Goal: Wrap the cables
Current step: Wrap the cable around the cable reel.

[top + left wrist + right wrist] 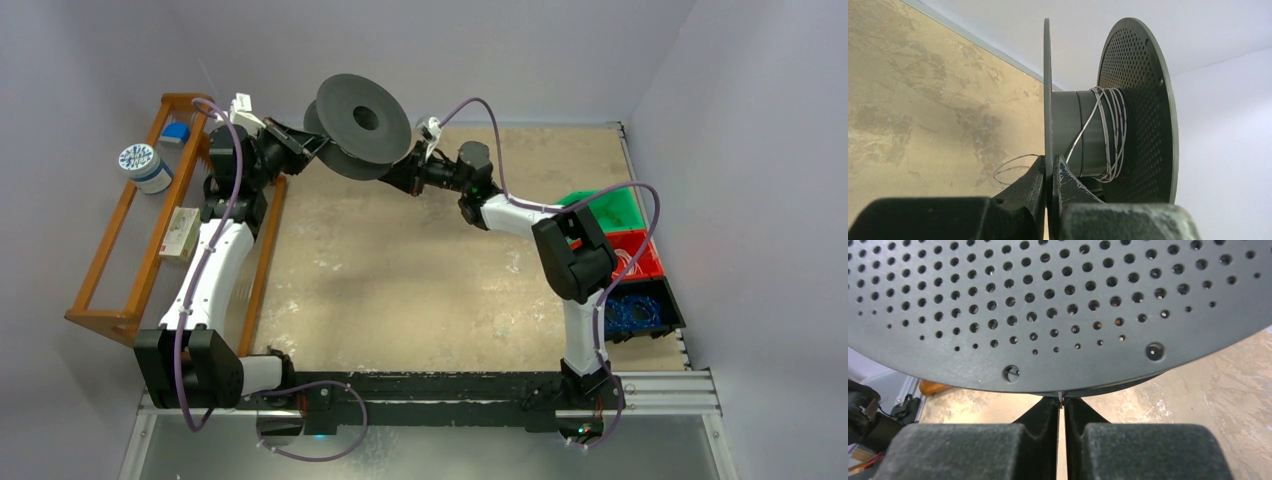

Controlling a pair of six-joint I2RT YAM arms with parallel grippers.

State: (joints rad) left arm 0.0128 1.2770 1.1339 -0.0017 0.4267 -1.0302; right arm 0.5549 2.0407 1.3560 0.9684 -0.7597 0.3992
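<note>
A dark grey spool with two perforated flanges hangs above the far side of the table. My left gripper is shut on the thin edge of one flange; in the left wrist view its fingertips clamp that flange from both sides. The cable, a thin whitish wire, lies in a few turns round the hub, and a loose loop curls out past the left finger. My right gripper sits just under the other flange, shut on a thin sliver of cable at its tips.
A wooden rack along the left edge carries a white tub and small boxes. At the right edge stand a green bin, a red bin and a black bin with blue wire.
</note>
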